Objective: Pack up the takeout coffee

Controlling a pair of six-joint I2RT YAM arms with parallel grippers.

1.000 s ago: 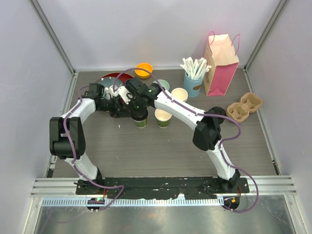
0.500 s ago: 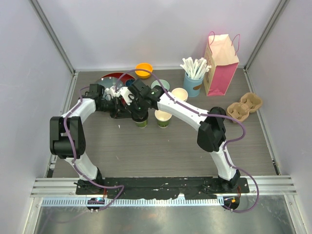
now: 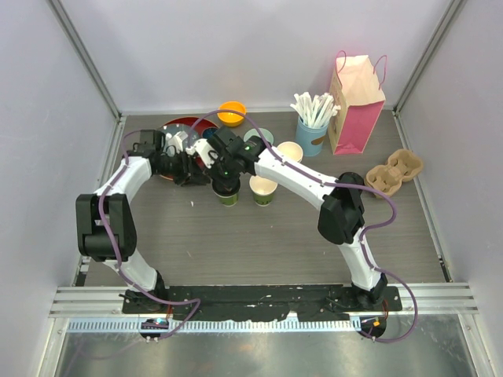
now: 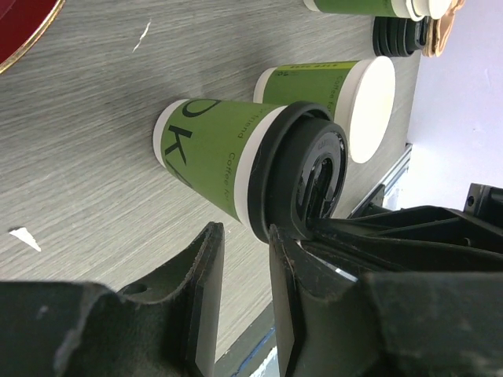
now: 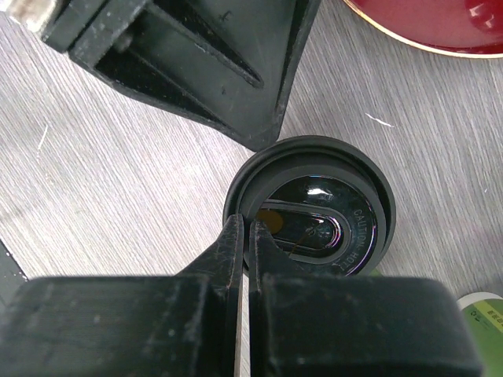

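Observation:
A green paper cup (image 3: 229, 198) stands near the table's middle with a black lid (image 5: 330, 206) on it; it also shows in the left wrist view (image 4: 212, 153). My right gripper (image 3: 225, 181) is shut, its tips (image 5: 246, 225) on the near rim of that lid from above. My left gripper (image 3: 191, 169) is open and empty, just left of the cup and apart from it (image 4: 245, 236). A second green cup (image 3: 263, 189) stands to the right, with no lid on (image 4: 334, 93).
A third open cup (image 3: 289, 151) stands behind. A light-blue cup of white sticks (image 3: 312, 129), a pink paper bag (image 3: 355, 102) and a brown cup carrier (image 3: 393, 173) are at the right. A red plate (image 3: 179, 126) and an orange bowl (image 3: 231, 112) are at the back.
My left gripper has opened a little but hardly moved. My right gripper has stayed over the lid.

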